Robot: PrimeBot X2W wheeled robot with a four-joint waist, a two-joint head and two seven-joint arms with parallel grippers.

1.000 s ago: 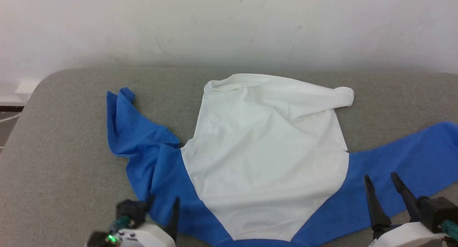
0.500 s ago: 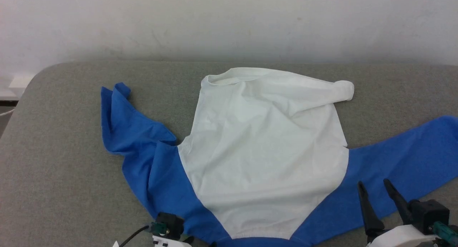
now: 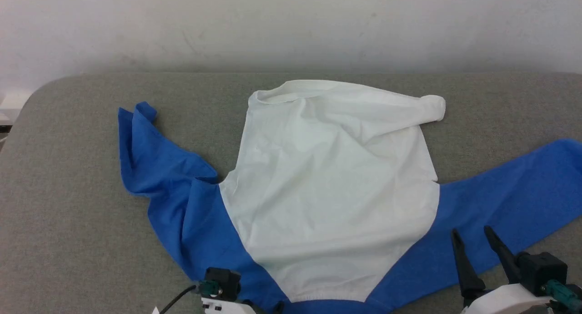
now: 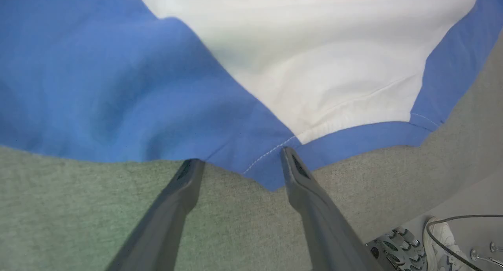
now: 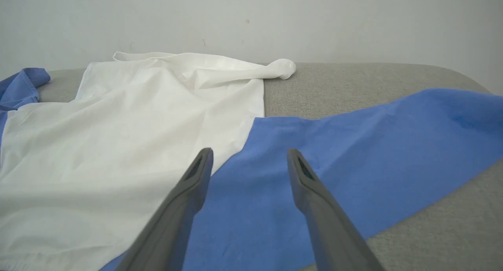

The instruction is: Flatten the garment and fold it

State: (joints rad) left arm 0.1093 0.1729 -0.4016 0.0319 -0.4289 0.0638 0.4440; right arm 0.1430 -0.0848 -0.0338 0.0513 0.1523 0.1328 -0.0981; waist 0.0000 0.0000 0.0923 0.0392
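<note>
Garment (image 3: 332,191) lies spread mid-frame on a grey fabric-topped table (image 3: 68,214) with rounded corners, against a scuffed pale wall (image 3: 291,27). Left gripper (image 4: 239,157), jaws wide, points at its blue bottom edge. Right gripper (image 3: 470,230), jaws wide, is at lower right over a blue sleeve. A shoe (image 4: 436,235) rests on the floor beside the table.

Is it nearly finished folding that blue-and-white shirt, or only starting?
Only starting. Done: the garment lies spread on the grey table, right-hand sleeve fairly flat. In hand: nothing; left fingers, by the collar trim, and right fingers stand open. Left: smooth the bunched left-hand sleeve and rolled hem corner, then fold.
</note>
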